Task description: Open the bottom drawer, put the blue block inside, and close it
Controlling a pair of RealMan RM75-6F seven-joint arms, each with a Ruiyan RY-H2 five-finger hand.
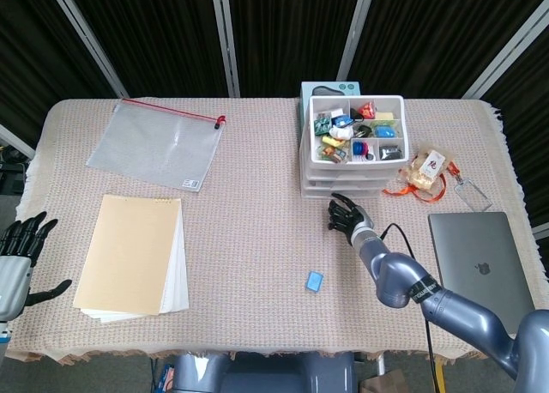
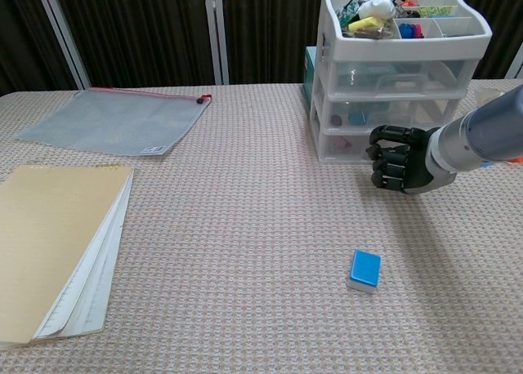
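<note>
The blue block (image 1: pixel 315 281) (image 2: pixel 364 269) lies flat on the tablecloth, a short way in front of my right hand. The white three-drawer unit (image 1: pixel 307 153) (image 2: pixel 400 68) stands at the back right, its bottom drawer (image 2: pixel 347 145) pushed in. My right hand (image 1: pixel 347 214) (image 2: pixel 400 159) hovers just in front of that bottom drawer, its fingers bent toward the drawer front and holding nothing. Whether it touches the drawer I cannot tell. My left hand (image 1: pixel 17 256) hangs off the table's left edge, fingers spread and empty.
A grey laptop (image 1: pixel 480 269) lies shut at the right. A snack bag with a lanyard (image 1: pixel 426 172) sits beside the drawers. A tan notepad (image 1: pixel 133 256) and a clear zip pouch (image 1: pixel 154 144) lie on the left. The unit's top tray holds several small items.
</note>
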